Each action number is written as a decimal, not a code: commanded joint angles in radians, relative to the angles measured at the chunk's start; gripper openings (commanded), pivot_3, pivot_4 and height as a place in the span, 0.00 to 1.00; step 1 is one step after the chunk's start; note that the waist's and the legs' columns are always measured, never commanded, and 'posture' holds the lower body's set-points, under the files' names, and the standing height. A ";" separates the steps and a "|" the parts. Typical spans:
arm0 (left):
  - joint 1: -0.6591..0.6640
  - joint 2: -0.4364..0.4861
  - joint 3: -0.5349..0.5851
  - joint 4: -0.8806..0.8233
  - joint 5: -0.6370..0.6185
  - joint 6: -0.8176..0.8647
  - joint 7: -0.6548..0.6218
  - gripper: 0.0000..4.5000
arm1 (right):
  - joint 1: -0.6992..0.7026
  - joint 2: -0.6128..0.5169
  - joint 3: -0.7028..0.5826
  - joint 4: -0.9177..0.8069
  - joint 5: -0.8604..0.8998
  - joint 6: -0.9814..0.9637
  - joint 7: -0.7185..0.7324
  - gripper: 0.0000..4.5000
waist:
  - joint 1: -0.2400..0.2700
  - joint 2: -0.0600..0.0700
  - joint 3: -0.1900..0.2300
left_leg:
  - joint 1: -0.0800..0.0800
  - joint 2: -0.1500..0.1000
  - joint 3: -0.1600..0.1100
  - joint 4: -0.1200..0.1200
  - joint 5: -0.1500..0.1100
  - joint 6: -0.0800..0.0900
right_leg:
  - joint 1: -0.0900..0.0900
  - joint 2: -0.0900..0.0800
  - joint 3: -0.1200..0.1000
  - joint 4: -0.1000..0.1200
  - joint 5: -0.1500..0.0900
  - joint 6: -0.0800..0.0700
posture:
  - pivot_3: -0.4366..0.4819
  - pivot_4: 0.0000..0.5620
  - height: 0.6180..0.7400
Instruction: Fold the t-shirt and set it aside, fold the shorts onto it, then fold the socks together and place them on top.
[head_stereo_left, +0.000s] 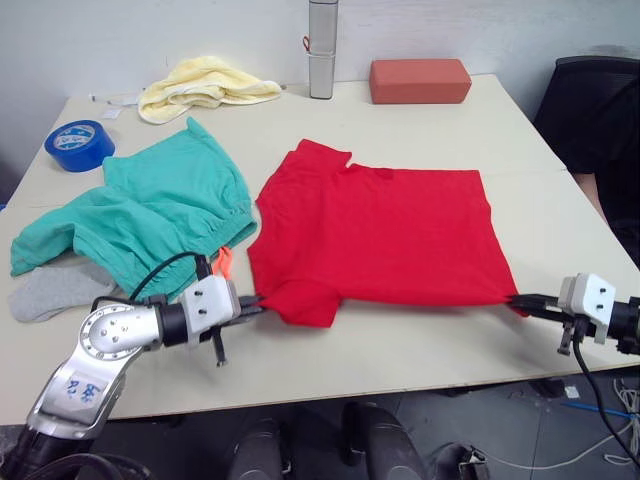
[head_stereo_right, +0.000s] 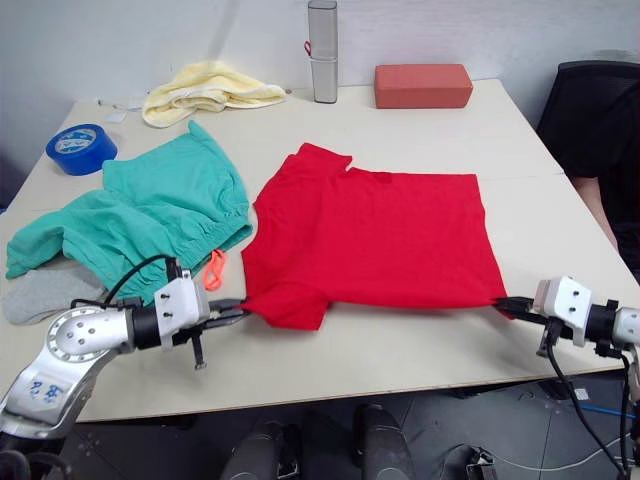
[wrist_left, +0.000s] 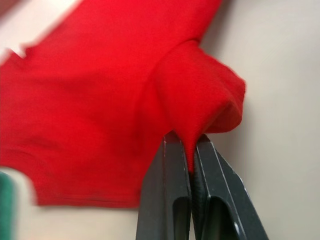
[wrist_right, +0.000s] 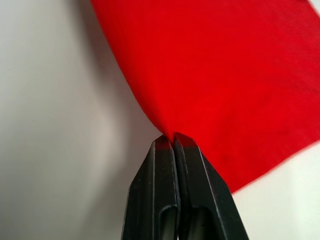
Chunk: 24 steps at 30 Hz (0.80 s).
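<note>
The red t-shirt (head_stereo_left: 380, 235) lies spread flat on the table's middle, collar toward my left. My left gripper (head_stereo_left: 257, 304) is shut on the near sleeve's edge, the cloth pinched between its fingers (wrist_left: 175, 170). At the near right corner my right gripper (head_stereo_left: 520, 300) is shut on the t-shirt's hem corner (wrist_right: 172, 135). The teal shorts (head_stereo_left: 150, 215) lie crumpled left of the t-shirt, their orange drawstring (head_stereo_left: 222, 262) showing. A grey sock (head_stereo_left: 55, 287) sits partly under the shorts at the near left.
A pale yellow cloth (head_stereo_left: 205, 85), a blue tape roll (head_stereo_left: 80, 144), a grey upright cylinder (head_stereo_left: 322, 48) and a red-brown block (head_stereo_left: 420, 80) stand along the table's far side. A black chair (head_stereo_left: 595, 110) is at the right.
</note>
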 joint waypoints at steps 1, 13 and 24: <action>0.076 0.038 0.032 -0.096 -0.083 0.046 -0.074 0.00 | 0.103 -0.039 -0.068 -0.139 0.073 0.066 0.033 0.00 | -0.001 0.001 0.000 | 0.000 0.000 0.000 0.000 0.000 0.000 | 0.000 0.000 0.000 0.000 0.000 0.000 | 0.48 0.27 1.00; 0.272 0.099 0.130 -0.159 -0.150 0.159 -0.132 0.00 | 0.410 -0.065 -0.173 -0.411 0.131 0.244 0.069 0.00 | -0.001 0.001 -0.001 | 0.000 0.001 -0.001 0.000 -0.005 0.001 | 0.000 0.000 0.000 -0.001 -0.001 -0.002 | 0.48 0.27 1.00; 0.153 0.181 0.185 -0.054 -0.291 0.325 -0.242 0.00 | 0.358 -0.139 -0.183 -0.415 0.159 0.414 0.164 0.00 | 0.000 0.000 -0.002 | 0.000 0.002 -0.001 0.000 -0.007 0.002 | 0.000 0.001 -0.001 -0.003 -0.003 -0.006 | 0.48 0.27 1.00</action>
